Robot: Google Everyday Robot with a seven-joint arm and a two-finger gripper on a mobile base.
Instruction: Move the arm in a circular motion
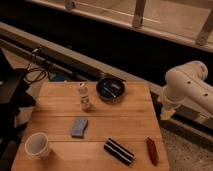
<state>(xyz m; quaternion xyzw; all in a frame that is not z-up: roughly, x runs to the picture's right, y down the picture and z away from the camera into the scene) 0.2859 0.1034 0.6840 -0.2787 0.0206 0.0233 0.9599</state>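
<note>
The arm [186, 82], glossy white with thick rounded segments and small dark dots on its casing, stands at the right of the scene, beyond the right edge of the wooden worktop [125, 122]. Its bulbous upper joint sits high at the far right, and from there a segment slopes down and left. The pincer [167, 112] is the pale tip at the arm's lower end, hanging just beside the worktop's right edge at about mid-depth. Whether it is spread or pressed together I cannot tell, and it touches none of the objects.

On the worktop, a white cup [38, 145] stands upright at the near left. A blue sponge [79, 127] lies near the middle, with a small white bottle [85, 97] just beyond it. A dark round bowl [110, 90] holding utensils sits toward the far edge. A black-and-white striped object [119, 150] lies near the front, and a slim reddish-brown object [152, 150] lies to its right.
</note>
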